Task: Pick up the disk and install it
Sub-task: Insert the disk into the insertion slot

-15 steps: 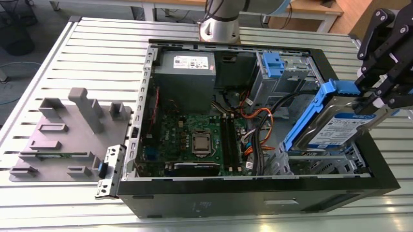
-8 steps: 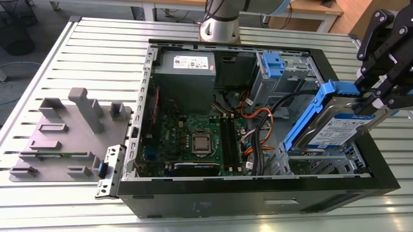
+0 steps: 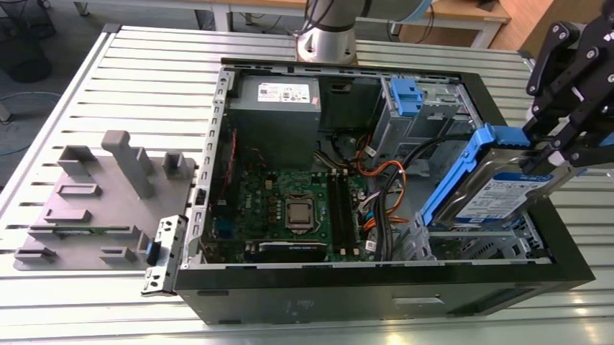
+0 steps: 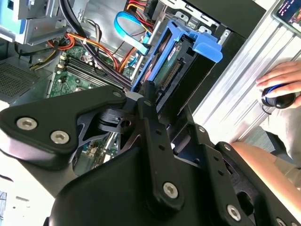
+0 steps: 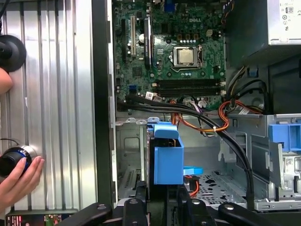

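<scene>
The disk [image 3: 494, 194], silver-grey with a white-and-blue label and blue side rails, hangs tilted on edge over the open computer case [image 3: 384, 291], at the exterior view's right. My gripper [image 3: 548, 159] is shut on its upper end. Its lower end dips into the drive cage [image 3: 479, 241] at the case's near right corner. In the second wrist view, the disk [image 4: 171, 70] sticks out past the black fingers [image 4: 150, 117], connector side showing. The first wrist view has its blue rail [image 5: 168, 157] standing edge-on just beyond the gripper [image 5: 157, 200], above the cage floor [image 5: 221, 183].
Inside the case are the motherboard [image 3: 287, 208], a grey power-supply box [image 3: 278, 97], orange and black cables [image 3: 384, 176] and a blue latch [image 3: 407, 97]. A grey fixture [image 3: 96, 194] sits on the slatted table at the left. A person's hand [image 5: 16, 181] rests beside the case.
</scene>
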You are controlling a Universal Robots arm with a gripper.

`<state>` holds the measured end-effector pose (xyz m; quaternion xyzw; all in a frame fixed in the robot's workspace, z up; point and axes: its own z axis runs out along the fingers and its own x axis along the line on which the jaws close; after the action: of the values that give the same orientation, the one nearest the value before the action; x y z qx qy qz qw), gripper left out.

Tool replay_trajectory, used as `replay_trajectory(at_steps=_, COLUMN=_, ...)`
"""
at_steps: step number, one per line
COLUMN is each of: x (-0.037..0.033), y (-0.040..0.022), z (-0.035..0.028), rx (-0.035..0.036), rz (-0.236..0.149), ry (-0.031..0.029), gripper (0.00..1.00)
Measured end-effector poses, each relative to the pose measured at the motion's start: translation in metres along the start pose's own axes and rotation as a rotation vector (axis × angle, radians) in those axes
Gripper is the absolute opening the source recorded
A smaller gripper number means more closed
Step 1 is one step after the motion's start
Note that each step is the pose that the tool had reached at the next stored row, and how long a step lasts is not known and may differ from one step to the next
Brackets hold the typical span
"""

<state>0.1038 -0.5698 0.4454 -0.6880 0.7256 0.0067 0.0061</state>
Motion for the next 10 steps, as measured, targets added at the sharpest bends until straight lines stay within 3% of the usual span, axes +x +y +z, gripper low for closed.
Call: replay_trajectory(at_steps=10, x=0.0002, y=0.0, z=0.0096, rx=0.0, rz=0.0, ry=-0.0002, gripper=0.35)
